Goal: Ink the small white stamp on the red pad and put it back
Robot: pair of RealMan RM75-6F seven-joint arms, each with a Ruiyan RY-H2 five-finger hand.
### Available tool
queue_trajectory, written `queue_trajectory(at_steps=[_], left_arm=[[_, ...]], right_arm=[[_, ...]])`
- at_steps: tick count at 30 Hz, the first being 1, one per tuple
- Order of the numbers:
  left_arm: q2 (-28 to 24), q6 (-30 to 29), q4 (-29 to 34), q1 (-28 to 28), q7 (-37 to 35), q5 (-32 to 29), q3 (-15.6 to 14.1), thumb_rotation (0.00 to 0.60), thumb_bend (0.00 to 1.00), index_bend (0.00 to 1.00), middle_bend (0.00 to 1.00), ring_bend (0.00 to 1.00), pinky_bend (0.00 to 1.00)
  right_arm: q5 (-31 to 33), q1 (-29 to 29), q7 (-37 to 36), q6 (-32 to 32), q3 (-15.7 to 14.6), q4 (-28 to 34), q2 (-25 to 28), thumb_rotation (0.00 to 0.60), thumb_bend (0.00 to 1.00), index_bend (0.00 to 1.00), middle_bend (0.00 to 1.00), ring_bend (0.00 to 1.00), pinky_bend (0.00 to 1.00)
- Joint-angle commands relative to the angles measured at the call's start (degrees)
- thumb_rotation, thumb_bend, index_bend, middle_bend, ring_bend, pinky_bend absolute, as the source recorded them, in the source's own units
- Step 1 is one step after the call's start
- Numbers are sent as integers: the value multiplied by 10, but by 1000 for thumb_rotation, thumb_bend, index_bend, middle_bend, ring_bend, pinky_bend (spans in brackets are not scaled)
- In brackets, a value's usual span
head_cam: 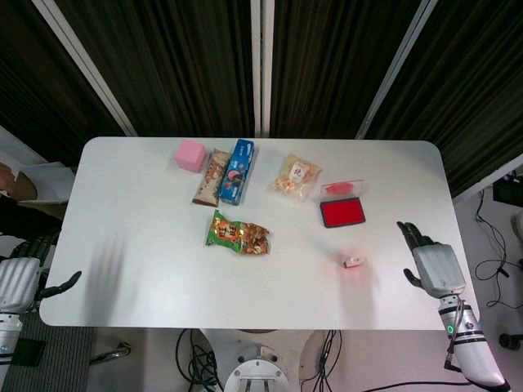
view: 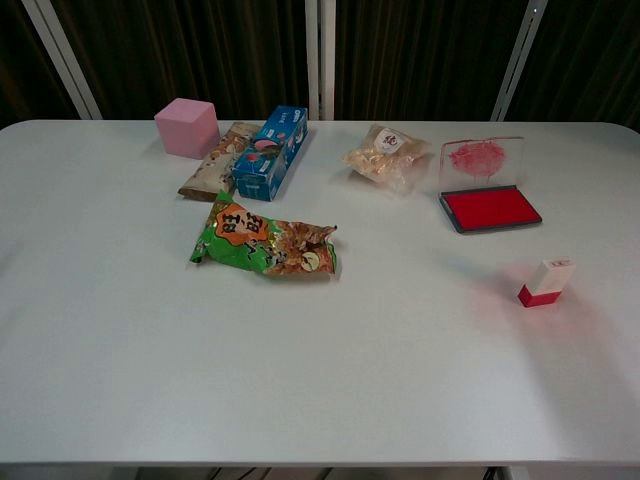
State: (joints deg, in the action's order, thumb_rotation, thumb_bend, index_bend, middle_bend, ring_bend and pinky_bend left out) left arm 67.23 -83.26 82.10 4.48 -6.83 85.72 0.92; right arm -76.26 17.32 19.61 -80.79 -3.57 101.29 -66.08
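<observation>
The stamp (view: 546, 282) stands alone on the table (view: 300, 380), tilted a little, its red base down and white top up, near of the red pad (view: 489, 209) and apart from it. A faint red glow shows on the table around the stamp. The pad lies open, its clear lid (view: 480, 158) raised at the far side and smeared with red ink.

The right hand (head_cam: 431, 263) is at the right edge of the table, well apart from the stamp, holding nothing, with its fingers spread toward the far side. It shows only in the head view. The left hand (head_cam: 23, 273) hangs off the near left corner of the table, empty, with its thumb sticking out to the right; its other fingers seem loosely apart.

On the far left part of the table sits a pink cube (view: 187, 127). Right of it lie a brown snack pack (view: 214, 164) and a blue box (view: 270, 152), side by side and touching. Near of them is a green bag (view: 263, 246). A clear bag of snacks (view: 388, 153) lies just left of the pad
</observation>
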Motion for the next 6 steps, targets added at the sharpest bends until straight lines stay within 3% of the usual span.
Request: queue_trajectory(at_steps=[1,6], left_arm=[[-5,-3,8,1,8,0,3,179,159,85,118,118,206],[-10,-3,21,3,21,1,3,183,158,85,118,118,205]], right_arm=[[-87,-91,-181,-149,11,-87,7,600,90,0,0,0,0],[-53,-98,-227,-115,26,-125,6,600,108,0,0,0,0]])
